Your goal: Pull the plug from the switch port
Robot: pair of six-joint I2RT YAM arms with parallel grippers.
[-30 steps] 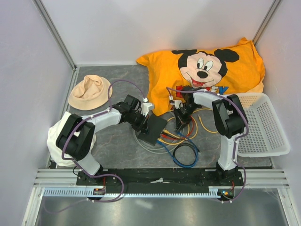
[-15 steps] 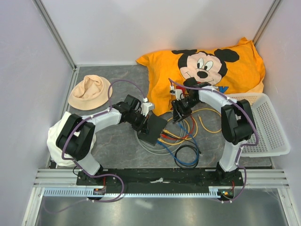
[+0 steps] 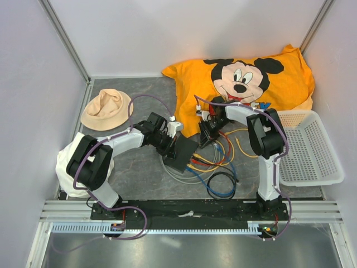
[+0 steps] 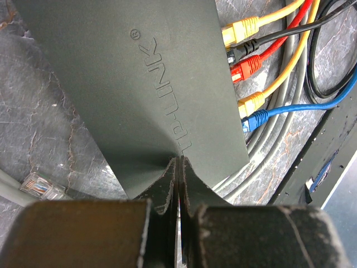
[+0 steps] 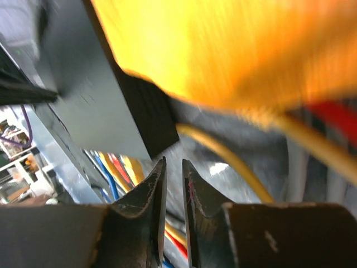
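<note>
Switch [image 4: 139, 84] under closed left hand [image 4: 177, 163] | right hand [image 5: 173, 163] slightly parted, empty, now nearer switch

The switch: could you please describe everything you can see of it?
The switch is a flat, dark grey rectangular box, matte like plastic, with a brand name embossed on top. It lies flat on the table, set askew. Seated along one long side are a yellow plug, black plug, red plug, second yellow plug and blue plug. The shut left pincer rests its tips on the top near an edge.
</note>
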